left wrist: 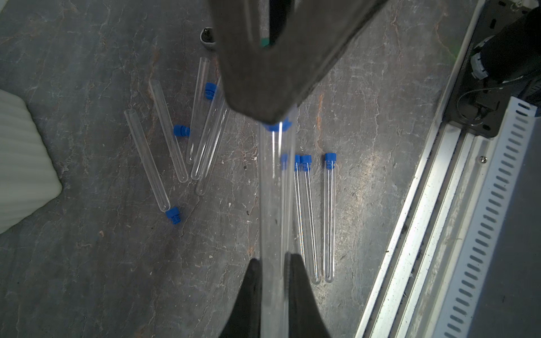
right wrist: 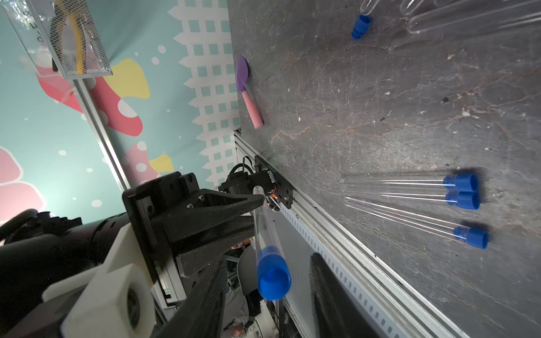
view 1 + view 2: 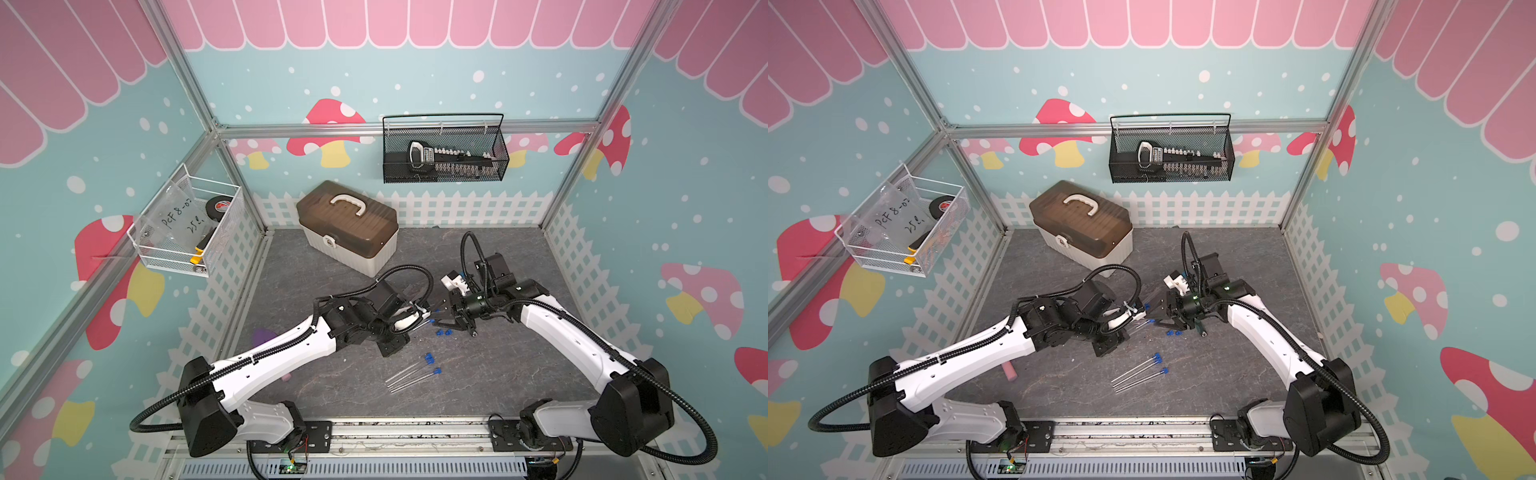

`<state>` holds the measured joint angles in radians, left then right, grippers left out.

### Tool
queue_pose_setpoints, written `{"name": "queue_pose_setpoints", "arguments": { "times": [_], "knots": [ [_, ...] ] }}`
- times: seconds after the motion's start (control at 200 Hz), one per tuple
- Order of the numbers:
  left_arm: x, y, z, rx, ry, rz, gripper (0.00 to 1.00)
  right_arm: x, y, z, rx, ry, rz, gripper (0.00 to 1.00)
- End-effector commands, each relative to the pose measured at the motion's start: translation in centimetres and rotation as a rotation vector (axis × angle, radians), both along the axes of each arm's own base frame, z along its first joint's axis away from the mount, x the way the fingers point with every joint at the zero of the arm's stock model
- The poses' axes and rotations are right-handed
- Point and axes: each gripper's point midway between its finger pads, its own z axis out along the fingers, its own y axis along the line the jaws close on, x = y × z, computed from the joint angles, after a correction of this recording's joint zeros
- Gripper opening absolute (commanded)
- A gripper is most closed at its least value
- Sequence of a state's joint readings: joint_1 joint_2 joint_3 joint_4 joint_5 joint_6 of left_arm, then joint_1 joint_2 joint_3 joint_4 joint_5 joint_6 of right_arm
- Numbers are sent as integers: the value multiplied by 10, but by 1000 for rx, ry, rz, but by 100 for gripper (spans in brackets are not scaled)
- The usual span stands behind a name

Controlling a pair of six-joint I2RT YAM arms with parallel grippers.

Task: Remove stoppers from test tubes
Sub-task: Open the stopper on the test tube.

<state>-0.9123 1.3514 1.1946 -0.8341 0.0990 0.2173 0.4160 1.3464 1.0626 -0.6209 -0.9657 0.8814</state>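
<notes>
My left gripper (image 1: 272,260) is shut on a clear test tube (image 1: 273,204), held above the table and pointing at the right arm. The tube's blue stopper (image 2: 273,281) sits between the jaws of my right gripper (image 2: 268,263), which stand open with a gap on each side. In both top views the two grippers (image 3: 424,314) (image 3: 437,319) meet mid-table. Three stoppered test tubes (image 1: 329,216) (image 3: 411,374) lie side by side nearer the front. Several bare tubes (image 1: 146,158) and loose stoppers (image 1: 181,130) (image 3: 442,332) lie further back.
A brown-lidded toolbox (image 3: 347,226) stands at the back of the table. A pink-handled purple spoon (image 2: 248,96) lies by the left wall. A black wire basket (image 3: 444,149) and a white one (image 3: 187,220) hang on the walls. A metal rail (image 3: 374,432) runs along the front.
</notes>
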Motion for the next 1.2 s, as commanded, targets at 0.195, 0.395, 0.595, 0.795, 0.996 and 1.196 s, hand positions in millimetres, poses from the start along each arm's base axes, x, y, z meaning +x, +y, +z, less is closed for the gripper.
{"name": "queue_pose_setpoints", "arguments": {
  "times": [0.195,0.395,0.595,0.795,0.996,1.196],
  "knots": [
    [0,-12,4,-11,-3,-47,0,-2,7,-1,37,8,28,23],
    [0,-12,3,-6,-1,-50,0,-5,6,-6,34,14,32,6],
    [-2,-14,-4,-11,27,-47,15,-3,8,2,62,3,33,0],
    [2,-12,-14,18,18,-33,32,-5,10,12,90,1,39,0],
    [4,-12,-13,20,5,-34,15,-8,7,10,80,5,31,0],
    [2,-10,-13,27,6,-42,0,-9,6,8,76,4,31,0]
  ]
}}
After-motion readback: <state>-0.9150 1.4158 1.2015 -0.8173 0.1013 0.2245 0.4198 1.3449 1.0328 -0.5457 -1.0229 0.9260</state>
